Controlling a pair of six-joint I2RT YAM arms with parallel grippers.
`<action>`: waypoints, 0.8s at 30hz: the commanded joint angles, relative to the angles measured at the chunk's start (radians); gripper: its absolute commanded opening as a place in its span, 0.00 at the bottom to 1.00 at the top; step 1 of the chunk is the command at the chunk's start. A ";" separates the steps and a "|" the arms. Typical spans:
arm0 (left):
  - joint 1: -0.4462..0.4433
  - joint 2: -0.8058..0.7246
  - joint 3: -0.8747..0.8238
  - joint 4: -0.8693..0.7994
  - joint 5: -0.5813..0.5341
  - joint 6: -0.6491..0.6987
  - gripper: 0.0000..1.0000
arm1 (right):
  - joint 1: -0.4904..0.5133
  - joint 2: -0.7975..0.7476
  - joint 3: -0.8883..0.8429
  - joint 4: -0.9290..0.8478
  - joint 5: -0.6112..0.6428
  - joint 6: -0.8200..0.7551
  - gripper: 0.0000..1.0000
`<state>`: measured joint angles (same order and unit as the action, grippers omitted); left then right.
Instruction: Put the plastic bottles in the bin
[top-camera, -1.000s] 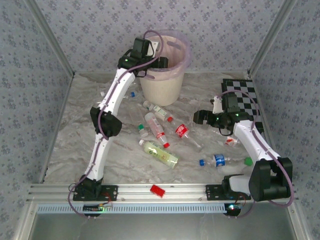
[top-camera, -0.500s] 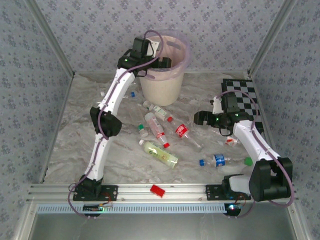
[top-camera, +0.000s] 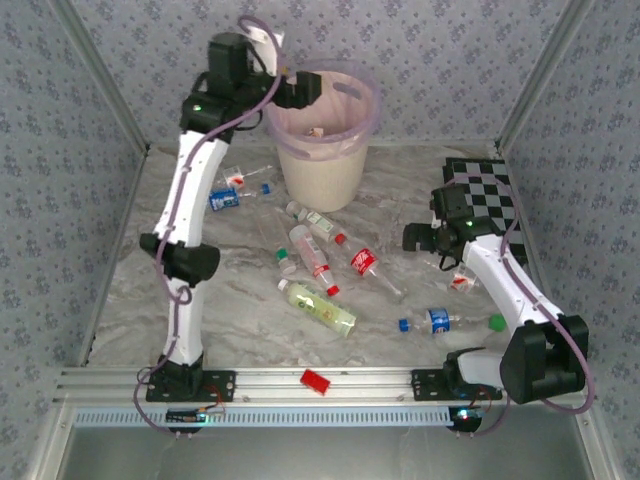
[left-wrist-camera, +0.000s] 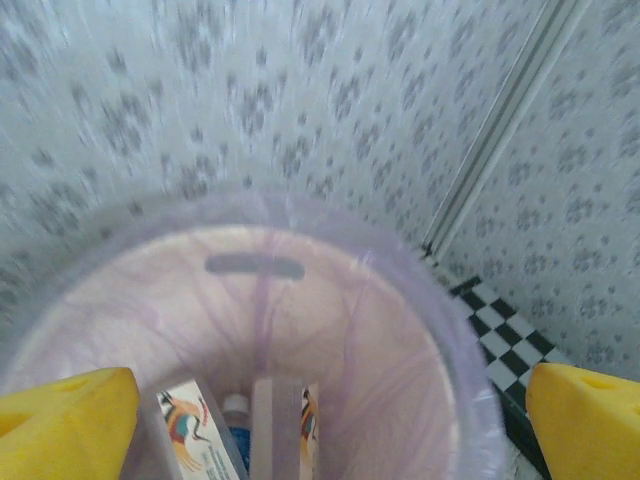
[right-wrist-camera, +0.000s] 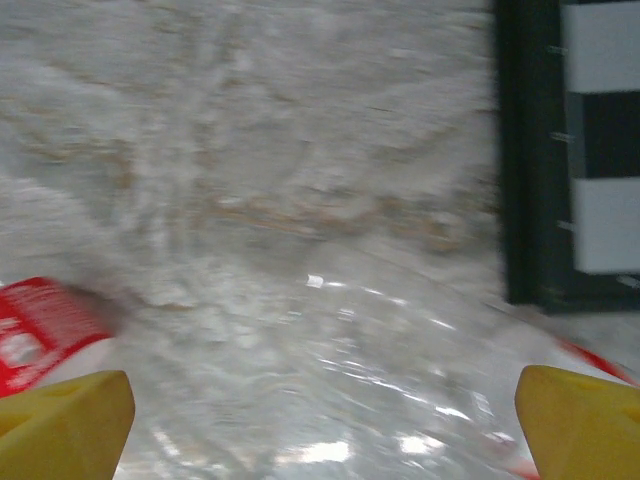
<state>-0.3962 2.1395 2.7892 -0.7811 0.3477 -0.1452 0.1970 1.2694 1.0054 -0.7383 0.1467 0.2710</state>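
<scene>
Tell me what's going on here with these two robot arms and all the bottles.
The left gripper hangs open over the round cream-white plastic bin lined with a pink bag, where two printed boxes and a blue-labelled bottle lie inside. The right gripper is open, low over a clear plastic bottle near the black-and-white chequered board. Several more small plastic bottles lie scattered on the marbled table, so the job is partway done.

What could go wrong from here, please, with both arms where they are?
1. The left jaws hang open at the rim of the bin; pulling away, the arm might snag the pink bag and tip the bin.
2. The right jaws stand open low over a clear bottle; being round, it may roll away as they close.
</scene>
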 joint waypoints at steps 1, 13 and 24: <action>-0.004 -0.138 -0.112 -0.052 -0.018 0.071 0.99 | 0.004 -0.016 0.039 -0.181 0.240 0.125 1.00; 0.019 -0.716 -1.307 0.398 -0.037 -0.029 0.99 | -0.275 -0.250 -0.186 -0.088 -0.033 0.869 1.00; 0.029 -0.955 -1.797 0.494 -0.093 -0.270 0.99 | -0.274 -0.260 -0.399 0.314 -0.103 1.261 0.96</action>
<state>-0.3767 1.2556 1.0710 -0.3641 0.2756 -0.3031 -0.0952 0.9997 0.6323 -0.5285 0.0364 1.3800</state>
